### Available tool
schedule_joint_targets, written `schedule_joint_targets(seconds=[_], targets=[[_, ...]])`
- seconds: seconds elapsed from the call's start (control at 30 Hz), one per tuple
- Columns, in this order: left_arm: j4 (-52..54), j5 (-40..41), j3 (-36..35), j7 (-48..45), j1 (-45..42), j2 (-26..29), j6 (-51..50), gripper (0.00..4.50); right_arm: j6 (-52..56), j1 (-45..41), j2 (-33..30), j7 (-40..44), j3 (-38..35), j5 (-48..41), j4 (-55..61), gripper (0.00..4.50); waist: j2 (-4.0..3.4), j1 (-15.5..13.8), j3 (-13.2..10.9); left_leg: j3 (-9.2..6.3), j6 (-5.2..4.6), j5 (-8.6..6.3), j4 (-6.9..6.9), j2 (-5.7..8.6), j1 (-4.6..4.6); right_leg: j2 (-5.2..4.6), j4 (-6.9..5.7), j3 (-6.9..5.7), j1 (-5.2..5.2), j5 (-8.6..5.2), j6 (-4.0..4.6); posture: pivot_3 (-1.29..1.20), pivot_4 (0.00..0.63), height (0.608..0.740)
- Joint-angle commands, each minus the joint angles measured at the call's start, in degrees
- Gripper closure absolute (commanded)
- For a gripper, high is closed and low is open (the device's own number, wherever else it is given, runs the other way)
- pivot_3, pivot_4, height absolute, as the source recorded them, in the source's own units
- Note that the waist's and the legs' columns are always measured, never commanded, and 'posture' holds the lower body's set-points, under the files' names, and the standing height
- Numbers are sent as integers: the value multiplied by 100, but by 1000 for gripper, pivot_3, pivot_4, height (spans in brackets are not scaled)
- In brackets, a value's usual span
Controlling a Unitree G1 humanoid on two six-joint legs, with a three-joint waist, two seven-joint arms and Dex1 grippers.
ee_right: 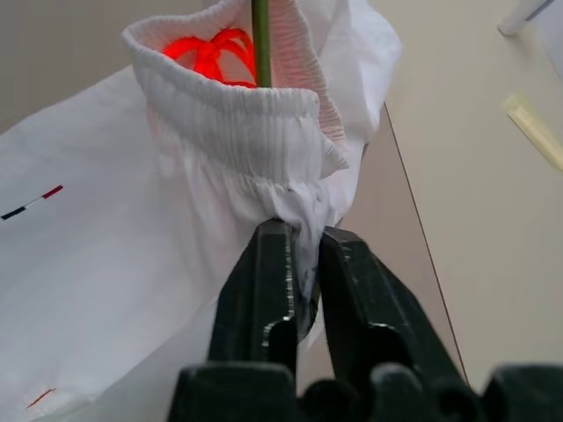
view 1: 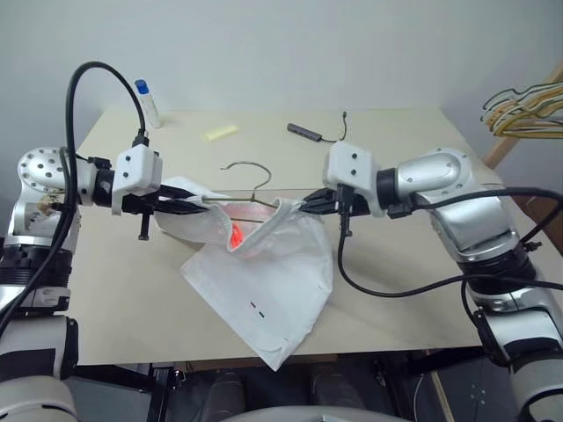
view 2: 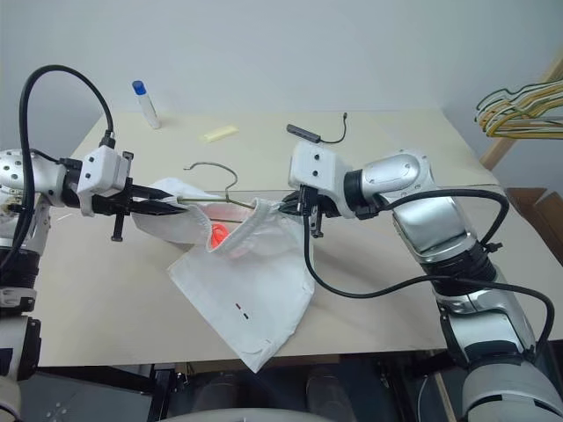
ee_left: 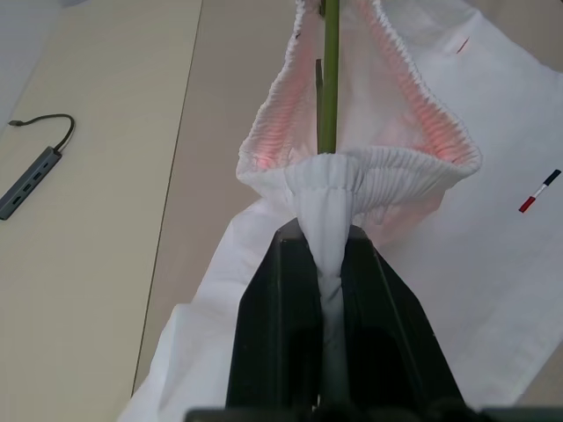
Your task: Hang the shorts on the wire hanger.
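Note:
The white shorts (view 1: pixel 264 299) hang over the table, their gathered waistband stretched between both grippers and the legs trailing toward the front edge. My left gripper (view 1: pixel 198 207) is shut on a bunched fold of the waistband (ee_left: pixel 324 189). My right gripper (view 1: pixel 310 204) is shut on the opposite side of the waistband (ee_right: pixel 264 132). The thin olive wire hanger (view 1: pixel 251 167) runs through the waist opening between the two grippers, its hook sticking up behind the cloth. Its wire (ee_left: pixel 330 79) passes close above the left fingers. An orange-red cord (ee_right: pixel 207 53) lies inside the shorts.
On the beige table (view 1: pixel 396 290) a blue-capped bottle (view 1: pixel 147 103) stands at the back left. A yellow strip (view 1: pixel 220 133) and a dark USB hub with its cable (view 1: pixel 308 132) lie along the back. A bunch of yellow and black hangers (view 1: pixel 528 110) hangs beyond the right edge.

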State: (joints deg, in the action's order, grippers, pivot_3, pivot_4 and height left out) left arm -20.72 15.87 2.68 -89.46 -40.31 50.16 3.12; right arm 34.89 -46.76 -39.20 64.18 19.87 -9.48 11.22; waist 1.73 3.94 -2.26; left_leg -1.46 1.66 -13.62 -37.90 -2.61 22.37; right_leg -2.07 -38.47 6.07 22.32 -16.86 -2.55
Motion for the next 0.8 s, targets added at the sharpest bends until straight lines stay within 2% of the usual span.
schedule_joint_targets(seconds=[0.03, 0.6, 0.73, 0.8], targets=[[224, 167, -252, 27, -37, 111, -21, 4500, -301, -18, -92, 122, -12, 102, -14, 2674, 0, 2, 0, 0, 0, 0, 0, 0, 0, 0, 0, 0, 0, 0, 0, -7, 0, 740], [311, 226, -286, -60, -37, 21, -77, 4500, -433, -64, 489, 338, 107, -56, -789, 2674, 0, 8, 0, -1, 0, 0, 0, 0, -2, 0, 0, 0, -1, 0, 0, -7, 0, 740], [264, 191, -289, -58, -21, 24, -2, 4500, -208, -67, 548, 349, 31, -134, -814, 3985, 0, 7, 0, -1, 0, 0, 0, -1, -3, 0, -3, 0, -2, 0, 1, -6, 0, 740], [246, 189, -299, -60, -11, 24, 28, 4500, -163, -45, 531, 329, 11, -131, -807, 4486, 0, 7, 0, -1, 0, 0, 0, 0, -3, 0, -2, 0, -2, 0, 1, -7, 0, 740]])
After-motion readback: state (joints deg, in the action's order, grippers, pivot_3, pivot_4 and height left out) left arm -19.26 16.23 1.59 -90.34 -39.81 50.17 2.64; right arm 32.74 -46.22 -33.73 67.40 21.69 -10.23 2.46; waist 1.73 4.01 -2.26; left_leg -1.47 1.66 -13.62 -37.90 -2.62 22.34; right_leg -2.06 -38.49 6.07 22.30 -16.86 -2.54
